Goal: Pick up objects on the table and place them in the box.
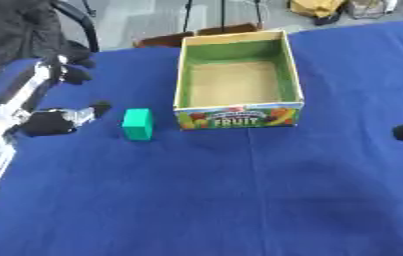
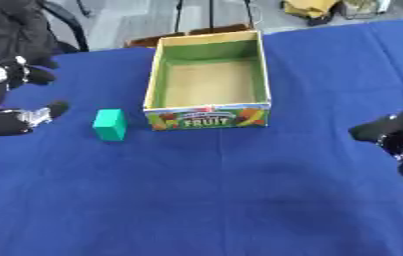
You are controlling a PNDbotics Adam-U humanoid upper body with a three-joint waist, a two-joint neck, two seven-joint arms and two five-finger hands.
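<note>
The left hand comes in from the left edge over the blue tablecloth, black with silver showing at the joints. Its fingers are spread and relaxed, one black fingertip reaching out toward the right and another raised farther back; nothing lies between them and nothing is held. The forearm, silver and black, runs down toward the lower left corner.

Just to the right of that outstretched fingertip, apart from it and not touching, stands the green block, a small upright rectangular piece resting on the cloth. It is outside the box.

Farther right from the left hand, just beyond the block, sits the fruit box, an open cardboard carton with green inner walls, a tan floor and a printed front panel that reads FRUIT among pictures of fruit. The block is near the box's front left corner, with a narrow strip of cloth between the two. The inside of the box shows only its bare floor.

The right hand shows at the right edge, well apart from the box and the block, well above the cloth. Only dark fingers and a bit of silver are in view, blurred, and whether they are spread or curled cannot be told. Nothing is visibly held in it.
</note>
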